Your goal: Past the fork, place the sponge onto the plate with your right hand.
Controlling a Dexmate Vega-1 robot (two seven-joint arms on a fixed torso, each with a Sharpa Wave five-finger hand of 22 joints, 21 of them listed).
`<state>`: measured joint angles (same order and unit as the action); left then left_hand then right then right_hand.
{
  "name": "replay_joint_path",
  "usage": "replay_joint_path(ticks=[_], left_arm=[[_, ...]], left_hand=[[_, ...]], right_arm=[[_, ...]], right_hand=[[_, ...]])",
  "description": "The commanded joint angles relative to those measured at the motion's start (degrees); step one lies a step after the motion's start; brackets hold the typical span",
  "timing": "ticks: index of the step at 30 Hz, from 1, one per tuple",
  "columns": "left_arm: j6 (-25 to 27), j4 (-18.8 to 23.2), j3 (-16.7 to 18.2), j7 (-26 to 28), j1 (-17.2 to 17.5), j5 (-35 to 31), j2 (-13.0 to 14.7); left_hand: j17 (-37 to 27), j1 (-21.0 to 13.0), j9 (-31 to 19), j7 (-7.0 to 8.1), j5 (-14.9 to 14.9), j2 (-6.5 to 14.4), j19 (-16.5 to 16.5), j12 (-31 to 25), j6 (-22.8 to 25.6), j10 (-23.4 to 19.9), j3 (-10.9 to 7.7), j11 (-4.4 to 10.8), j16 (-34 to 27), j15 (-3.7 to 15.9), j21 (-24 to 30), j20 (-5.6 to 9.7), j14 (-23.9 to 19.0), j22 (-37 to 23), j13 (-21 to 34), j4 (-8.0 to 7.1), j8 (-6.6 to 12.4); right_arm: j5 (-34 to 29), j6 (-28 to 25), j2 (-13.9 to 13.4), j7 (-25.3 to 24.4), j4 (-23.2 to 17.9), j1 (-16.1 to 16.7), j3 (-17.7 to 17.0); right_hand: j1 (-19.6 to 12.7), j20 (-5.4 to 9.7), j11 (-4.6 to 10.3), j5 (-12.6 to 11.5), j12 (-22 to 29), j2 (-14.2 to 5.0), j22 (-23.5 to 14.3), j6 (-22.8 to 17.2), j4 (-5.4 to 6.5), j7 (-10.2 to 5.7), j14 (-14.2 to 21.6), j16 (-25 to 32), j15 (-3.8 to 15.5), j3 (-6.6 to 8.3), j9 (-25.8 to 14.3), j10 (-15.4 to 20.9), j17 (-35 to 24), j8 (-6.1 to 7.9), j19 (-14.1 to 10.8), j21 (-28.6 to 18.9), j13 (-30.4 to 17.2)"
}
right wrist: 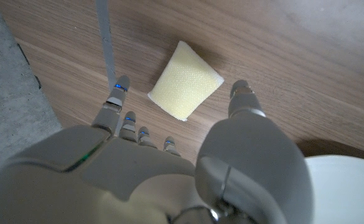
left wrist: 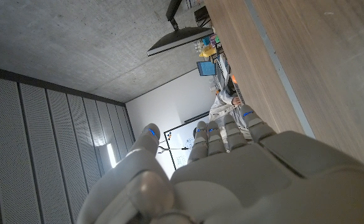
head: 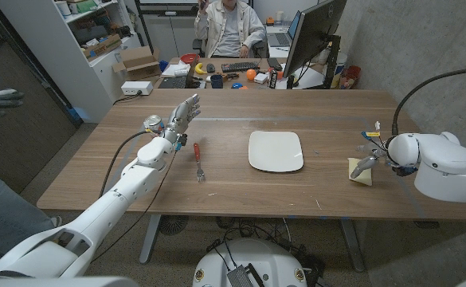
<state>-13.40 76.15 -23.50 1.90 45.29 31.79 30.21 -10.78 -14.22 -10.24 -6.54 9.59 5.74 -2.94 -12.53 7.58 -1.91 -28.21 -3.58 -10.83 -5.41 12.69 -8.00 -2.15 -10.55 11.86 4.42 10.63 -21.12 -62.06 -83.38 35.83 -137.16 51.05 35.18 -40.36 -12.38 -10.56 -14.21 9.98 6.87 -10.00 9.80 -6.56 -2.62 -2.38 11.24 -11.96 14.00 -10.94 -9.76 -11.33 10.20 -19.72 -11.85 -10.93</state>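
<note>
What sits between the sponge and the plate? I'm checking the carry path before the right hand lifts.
Nothing visible. The sponge lies on bare table near the right hand, and the wood between it and the white plate is bare. The fork lies on the plate's far side, off that path.
</note>
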Motion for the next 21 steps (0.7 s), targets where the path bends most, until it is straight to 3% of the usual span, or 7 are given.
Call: replay_joint_path(ticks=[1, 3, 7, 12, 18, 21], left_arm=[[-0.69, 0.49, 0.48, 1.66, 0.74, -0.31, -0.31], [-1.72, 0.09, 0.39, 1.85, 0.73, -0.87, -0.55], [-1.29, 0.26, 0.03, 0.99, 0.54, -0.76, -0.41], [-2.28, -0.06, 0.07, 2.48, 0.83, -1.23, -1.40], [-1.32, 0.69, -0.14, 2.00, 0.59, -1.52, -0.64], [-0.85, 1.07, -0.01, 2.48, 0.77, -1.37, -0.66]], left_hand=[[-0.15, 0.22, -0.25, -0.07, 0.34, 0.32, 0.01, -0.26, 0.69, -0.45, -0.17, -0.13, -0.43, -0.22, -0.14, -0.38, -0.24, -0.06, 0.24, 0.41, 0.48], [-0.15, 0.23, -0.25, -0.06, 0.34, 0.32, -0.03, -0.31, 0.79, -0.57, -0.17, -0.12, -0.48, -0.27, -0.14, -0.47, -0.39, -0.06, 0.24, 0.41, 0.50], [-0.16, 0.25, -0.25, 0.12, 0.34, 0.37, -0.07, -0.40, 1.15, -0.83, -0.20, -0.15, -0.59, -0.10, -0.16, -0.50, -0.74, -0.06, 0.24, 0.41, 0.62], [-0.15, 0.23, -0.25, 0.16, 0.35, 0.45, -0.26, -0.53, 1.44, -1.19, -0.26, -0.16, -0.68, -0.12, -0.12, -0.46, -1.04, -0.07, 0.24, 0.43, 0.69], [-0.15, 0.16, -0.26, 0.27, 0.36, 0.61, -0.56, -0.70, 2.08, -1.70, -0.37, 0.22, -0.83, 0.08, -0.07, -0.58, -1.60, -0.07, 0.24, 0.46, 0.86], [-0.14, 0.14, -0.26, 0.29, 0.36, 0.64, -0.62, -0.71, 2.18, -1.74, -0.41, 0.20, -0.83, 0.08, -0.06, -0.59, -1.69, -0.07, 0.24, 0.48, 0.87]], right_arm=[[-2.45, 1.88, 1.30, 1.58, 1.87, -1.66, 2.75], [-0.51, 1.19, 1.38, 0.07, 1.90, -0.85, 1.55], [-1.93, 0.22, 2.04, 2.76, 2.67, -2.60, 2.95], [-1.42, 0.91, 2.11, 1.28, 3.44, -2.16, 2.90], [-0.53, 1.46, 3.29, 1.65, 5.66, -2.76, 3.54], [0.95, 1.99, 3.20, -0.77, 6.32, -1.62, 2.97]], right_hand=[[0.64, -0.21, -0.05, -0.34, 0.31, 0.31, -0.27, 5.19, -0.06, 0.63, -0.22, 0.06, -0.15, -0.41, 0.01, -1.39, -0.18, 0.10, -0.53, -0.29, 0.06], [0.79, -0.21, 0.00, -0.41, 0.32, 0.49, -0.27, 5.33, -0.04, 0.82, -0.24, 0.10, -0.16, -0.59, 0.01, -1.58, -0.18, 0.13, -0.71, -0.31, 0.07], [0.99, -0.22, 0.16, -0.52, 0.46, 0.61, -0.27, 4.87, 0.02, 1.01, -0.31, 0.12, -0.17, -0.81, 0.02, -1.50, -0.19, 0.40, -0.94, -0.30, 0.08], [1.19, -0.23, 0.54, -0.68, 0.60, 0.71, -0.26, 4.07, 0.08, 0.70, -0.38, 0.16, -0.16, -1.05, 0.03, -1.46, -0.20, 0.77, -1.17, -0.28, 0.09], [1.19, -0.22, 0.81, -0.84, 0.84, 0.59, -0.26, 3.68, 0.10, 0.55, -0.06, 0.35, 0.03, -1.12, 0.03, -1.05, -0.21, 0.93, -1.38, -0.26, 0.09], [1.04, -0.17, 1.53, -1.11, 1.07, 0.29, -0.28, 2.76, 0.09, -0.08, 0.66, 0.70, 0.21, -1.17, 0.05, -0.64, -0.23, 1.26, -2.01, -0.35, 0.08]])
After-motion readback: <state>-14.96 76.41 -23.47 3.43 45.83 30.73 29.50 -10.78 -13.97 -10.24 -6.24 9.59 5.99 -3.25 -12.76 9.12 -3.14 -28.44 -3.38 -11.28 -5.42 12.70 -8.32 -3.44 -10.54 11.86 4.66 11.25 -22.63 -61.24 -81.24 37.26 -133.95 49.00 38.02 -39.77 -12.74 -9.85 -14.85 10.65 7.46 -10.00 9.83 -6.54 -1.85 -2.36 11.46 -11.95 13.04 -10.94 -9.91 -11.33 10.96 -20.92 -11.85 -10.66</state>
